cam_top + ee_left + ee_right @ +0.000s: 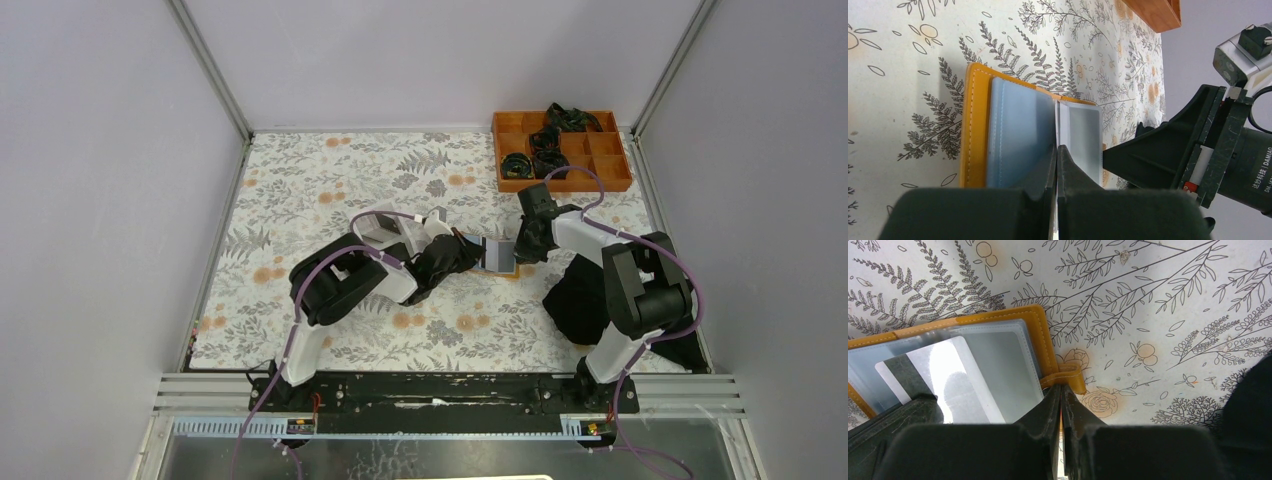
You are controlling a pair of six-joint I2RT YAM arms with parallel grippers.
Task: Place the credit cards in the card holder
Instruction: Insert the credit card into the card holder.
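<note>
We count two grippers, the left gripper (1056,150) and the right gripper (1061,390); one card holder (1040,335); one credit card (973,385) showing; one orange tray (600,184) far right, with dark bundles (545,140) we cannot number; one black cloth (578,300) near right.

Table (300,190): flat top covered by white cloth printed with grey ferns and orange flowers. Far right corner: orange rectangular compartment tray (590,184). Right side, nearer: crumpled black cloth (575,302). Centre: orange-tan folding card holder (499,255), lying open.
</note>
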